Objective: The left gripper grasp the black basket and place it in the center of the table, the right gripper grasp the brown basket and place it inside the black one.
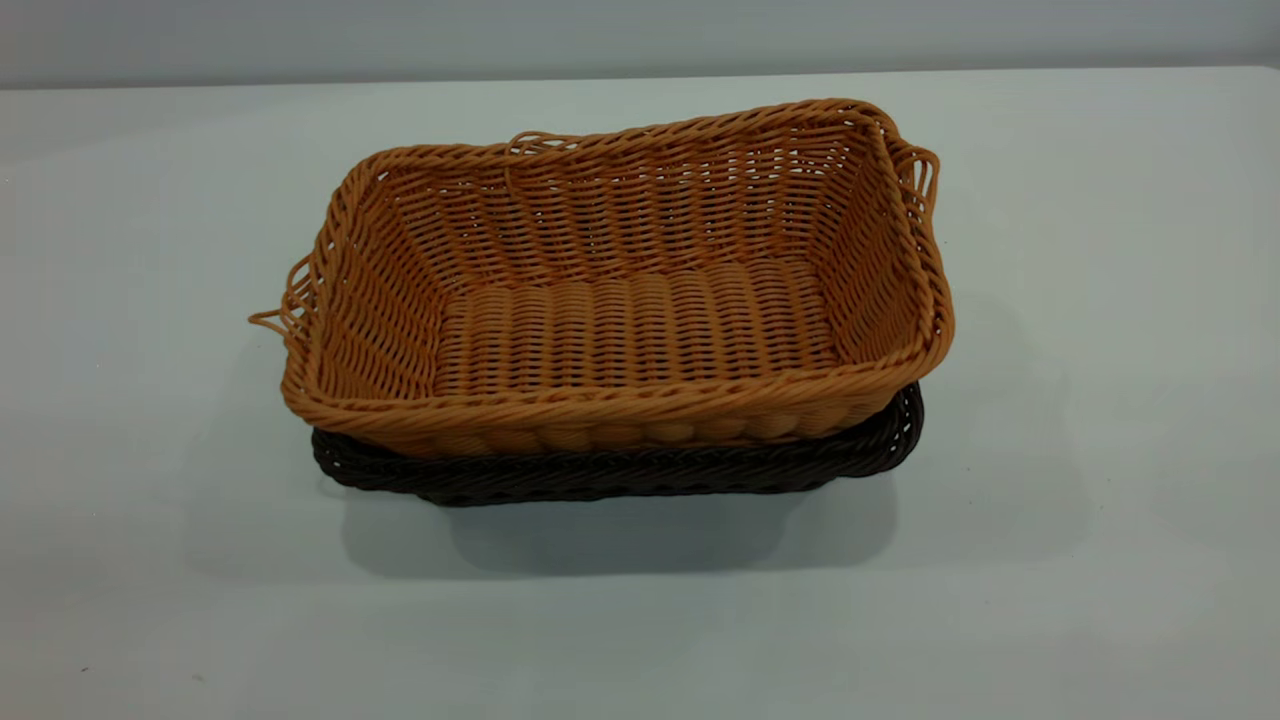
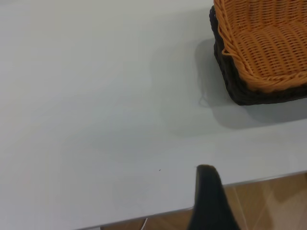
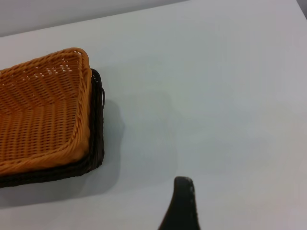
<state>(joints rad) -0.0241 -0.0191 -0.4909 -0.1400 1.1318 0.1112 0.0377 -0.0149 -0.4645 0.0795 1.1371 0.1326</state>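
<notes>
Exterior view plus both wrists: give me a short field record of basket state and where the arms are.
brown basket: nested inside the black one, empty, sitting slightly tilted
black basket: on the table, only its rim and near wall showing under the brown one
table: white, baskets near its middle
left tool: away from the baskets, near the table edge, holding nothing
right tool: away from the baskets, holding nothing
task state: both placements look done

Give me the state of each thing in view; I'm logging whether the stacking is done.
brown basket: upright, empty, nested in the black one, sitting tilted.
black basket: upright on the table, holding the brown one.
left gripper: clear of both baskets, near the table edge.
right gripper: clear of both baskets, holding nothing.
</notes>
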